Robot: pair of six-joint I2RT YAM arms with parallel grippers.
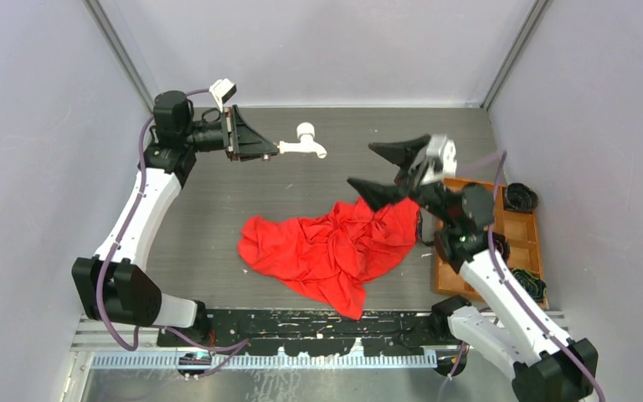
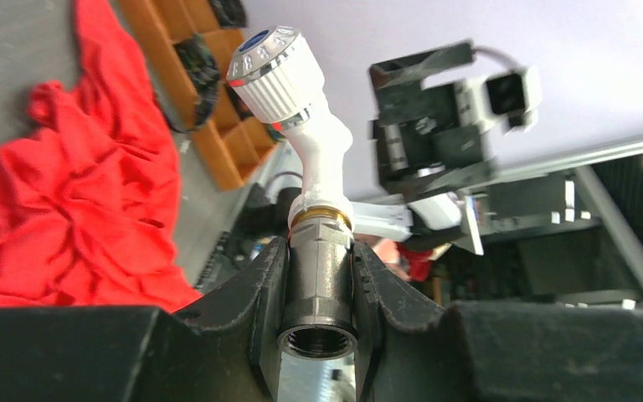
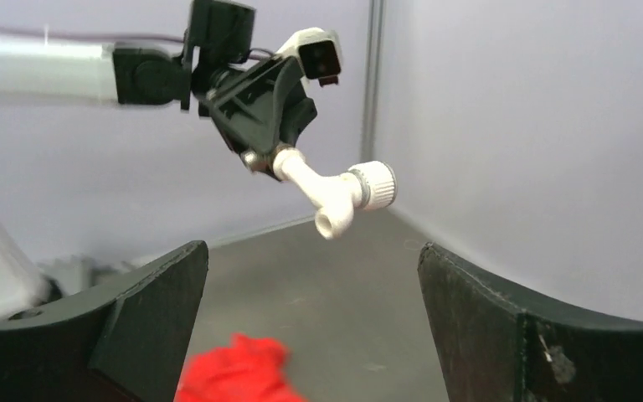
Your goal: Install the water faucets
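The white plastic water faucet [image 1: 304, 143] with a round blue-marked knob [image 2: 264, 63] hangs over the far part of the grey worktop [image 1: 218, 193]. Nearer, the right hand [image 1: 362, 165] gapes wide and empty above a crumpled red cloth [image 1: 326, 247]; farther back, the left hand [image 1: 272, 149] clamps narrowly on the faucet's dark fitting [image 2: 318, 276].

Both arms raised, grippers facing each other
Left arm [image 1: 141, 208] reaches forward along the left side, wrist turned inward; left gripper [image 1: 272, 149] is level and points right, jaws closed on the fitting end of the water faucet [image 1: 306, 142], which is carried in the air. Right arm [image 1: 502, 295] leans forward and inward, elbow bent; right gripper [image 1: 363, 165] points left toward the other, jaws spread wide, holding nothing, well apart from it
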